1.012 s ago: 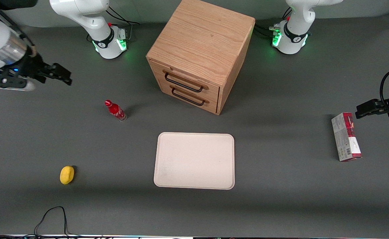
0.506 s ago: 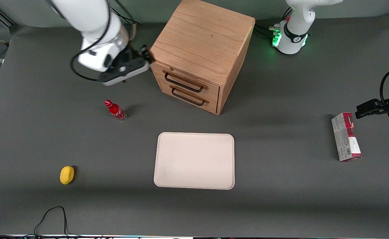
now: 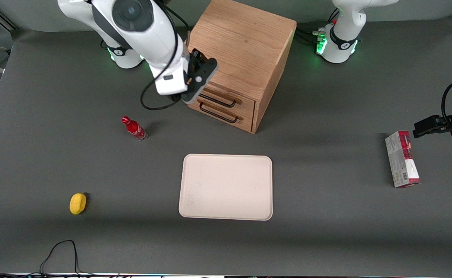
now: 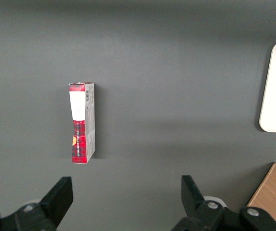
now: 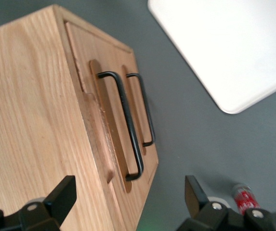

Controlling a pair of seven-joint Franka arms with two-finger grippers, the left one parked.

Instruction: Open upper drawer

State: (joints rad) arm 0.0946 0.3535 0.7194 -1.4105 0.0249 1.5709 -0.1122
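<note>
I have swung the claw [image 3: 199,73] in from the surface's edge to above the shut upper drawer [image 3: 226,95], fingers spread wide, its handle [image 5: 124,122] not yet gripped.

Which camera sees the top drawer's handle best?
The right wrist view: the upper drawer's handle shows whole, the open gripper above it. In the front view the gripper covers part of it. The left wrist view misses it.

I see a light oak, grained cabinet [image 3: 241,46]; its upper drawer [image 3: 226,95] matches, with a black bar handle [image 5: 123,122]. My end effector [image 3: 202,65] is black on a white arm. The surface [image 3: 326,231] is dark grey; tray [image 3: 226,187] cream, bottle [image 3: 134,128] red, box [image 3: 402,159] red and white, lemon [image 3: 77,203] yellow.
</note>
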